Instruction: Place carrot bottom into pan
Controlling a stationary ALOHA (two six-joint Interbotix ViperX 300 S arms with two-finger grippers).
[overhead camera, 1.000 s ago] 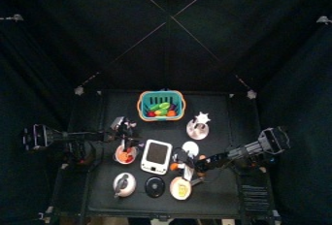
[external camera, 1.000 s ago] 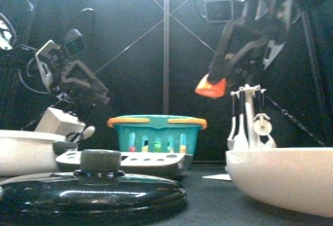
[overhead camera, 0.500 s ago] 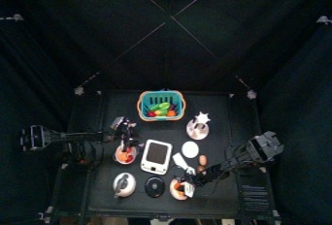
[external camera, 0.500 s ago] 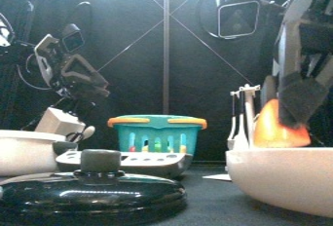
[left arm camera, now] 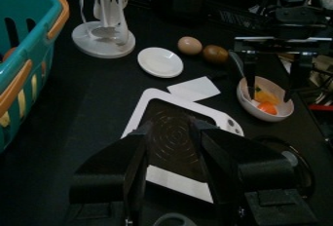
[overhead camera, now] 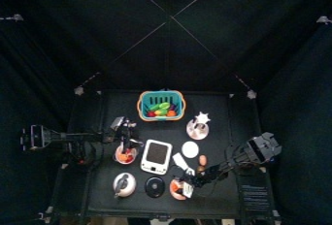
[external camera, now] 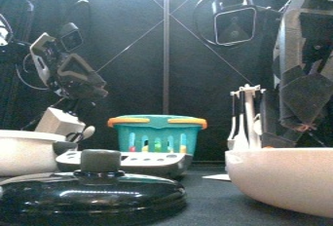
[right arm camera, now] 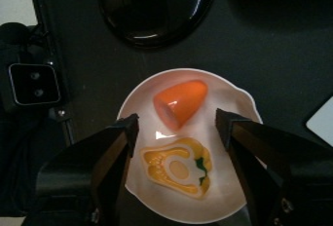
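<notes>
— So, what's the right gripper (right arm camera: 182, 137) doing from your end?

— I see its jaws spread apart, holding nothing. Directly beneath them sits the pan (right arm camera: 132, 94), and the carrot bottom (right arm camera: 181, 102) lies inside it, free of both jaws, just beside a yellow pepper slice (right arm camera: 173, 167).

— Anything close around that?

— Beyond the pan, on the far side from the wrist, I see a black lid (right arm camera: 156, 8), near but apart. From above, the right gripper (overhead camera: 195, 177) hangs over the pan (overhead camera: 180, 187) at the table's front.

— And the other arm?

— My left gripper (left arm camera: 176, 137) rests open, well apart, to the left of the white toy stove.
</notes>
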